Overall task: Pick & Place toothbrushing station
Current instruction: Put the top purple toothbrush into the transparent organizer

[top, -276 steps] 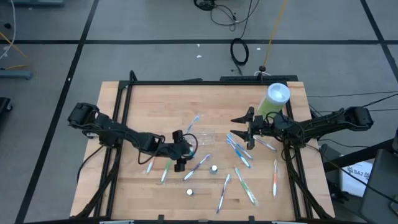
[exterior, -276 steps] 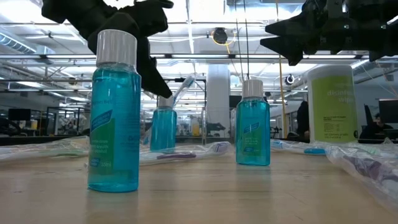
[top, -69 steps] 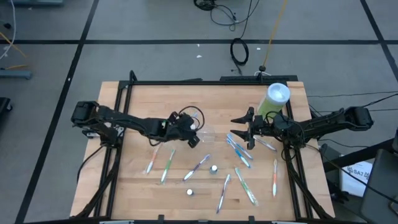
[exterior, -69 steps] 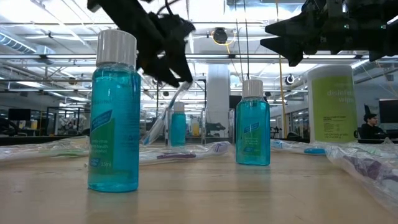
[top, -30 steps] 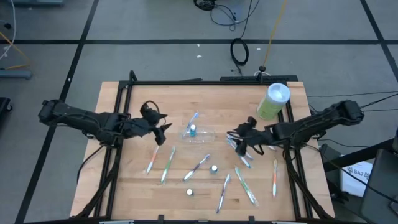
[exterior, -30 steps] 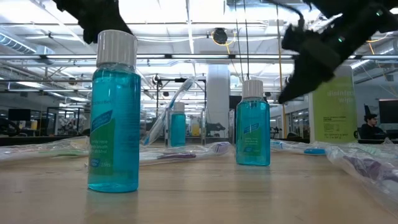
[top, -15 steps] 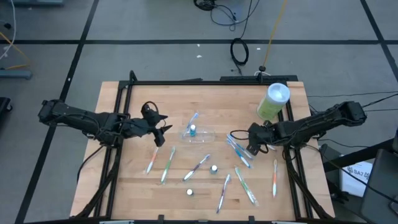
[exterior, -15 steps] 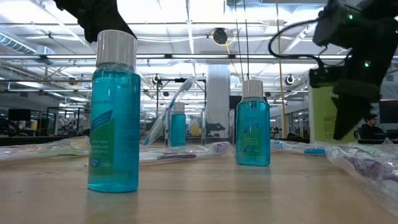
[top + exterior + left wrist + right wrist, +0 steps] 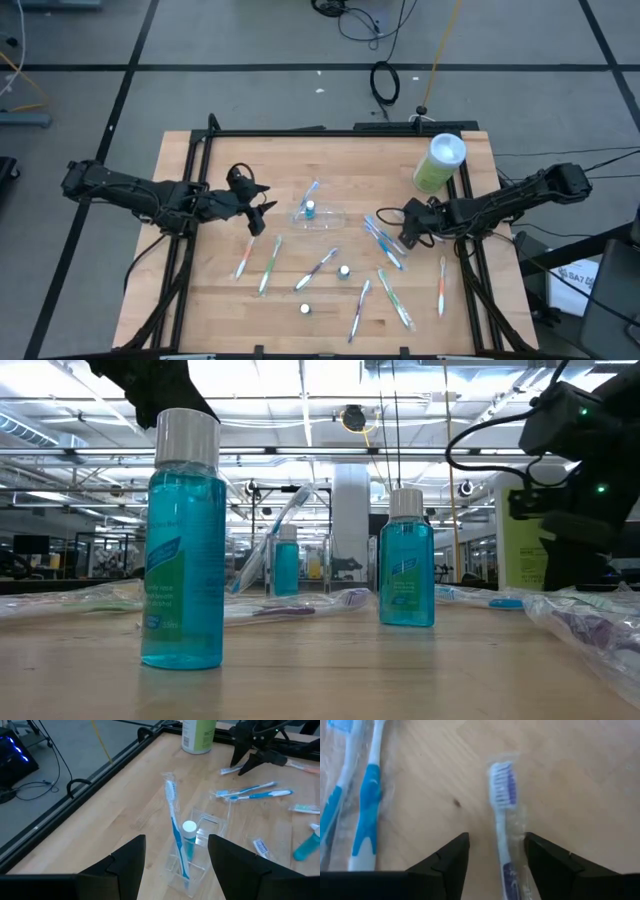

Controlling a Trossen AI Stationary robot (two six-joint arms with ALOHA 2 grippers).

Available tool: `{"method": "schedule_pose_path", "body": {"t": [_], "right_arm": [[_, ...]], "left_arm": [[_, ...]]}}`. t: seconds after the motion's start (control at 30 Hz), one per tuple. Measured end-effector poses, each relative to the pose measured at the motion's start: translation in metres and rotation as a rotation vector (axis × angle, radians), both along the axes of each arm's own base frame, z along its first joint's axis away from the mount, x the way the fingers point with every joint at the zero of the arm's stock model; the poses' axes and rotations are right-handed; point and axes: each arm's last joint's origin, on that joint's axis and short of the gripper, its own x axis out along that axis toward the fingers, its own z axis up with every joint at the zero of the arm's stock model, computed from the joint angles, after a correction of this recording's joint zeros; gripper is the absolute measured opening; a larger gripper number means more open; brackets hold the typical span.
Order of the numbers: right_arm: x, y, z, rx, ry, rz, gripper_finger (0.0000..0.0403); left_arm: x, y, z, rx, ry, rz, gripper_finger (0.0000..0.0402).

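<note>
A clear plastic cup (image 9: pixel 320 214) stands mid-table and holds an upright blue toothbrush (image 9: pixel 175 827) and a small teal bottle with a white cap (image 9: pixel 189 837). My left gripper (image 9: pixel 262 210) is open and empty, left of the cup and facing it. My right gripper (image 9: pixel 402 235) is open and points down over the toothbrushes on the table's right part. In the right wrist view its fingers stand on either side of a wrapped toothbrush with purple bristles (image 9: pixel 502 795), which lies flat on the wood. Two blue toothbrushes (image 9: pixel 367 795) lie beside it.
Several wrapped toothbrushes (image 9: pixel 270 262) (image 9: pixel 395 298) (image 9: pixel 442 282) lie scattered on the near half of the table. Two more small teal bottles (image 9: pixel 344 270) (image 9: pixel 306 309) stand among them. A tall light-green canister (image 9: pixel 440 163) stands at the far right. A black frame rail (image 9: pixel 190 200) runs round the table.
My right gripper has tipped its fingers downward. It has come down over the toothbrushes on the table's right part, shifting slightly toward the right edge.
</note>
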Motion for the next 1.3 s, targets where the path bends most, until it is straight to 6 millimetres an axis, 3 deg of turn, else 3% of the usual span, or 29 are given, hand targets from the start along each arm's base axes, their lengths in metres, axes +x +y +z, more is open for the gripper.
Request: {"method": "schedule_pose_path", "body": {"t": [0.37,0.67,1.07,1.3], "right_arm": [[0.005,0.0,-0.001,-0.023,-0.074,-0.004,0.0075],[0.016,0.001,0.004,-0.017,-0.204,0.03,0.0023],[0.04,0.001,0.021,-0.076,-0.469,0.156,0.0018],[0.064,-0.003,0.062,-0.299,-0.878,0.288,0.0015]], "left_arm": [[0.0,0.0,0.0,-0.004,0.001,-0.005,0.0223],[0.0,-0.001,0.0,-0.015,0.002,-0.018,0.0223],[0.0,-0.001,0.0,-0.009,0.005,-0.023,0.0223],[0.0,-0.001,0.0,-0.008,0.006,-0.024,0.0223]]}}
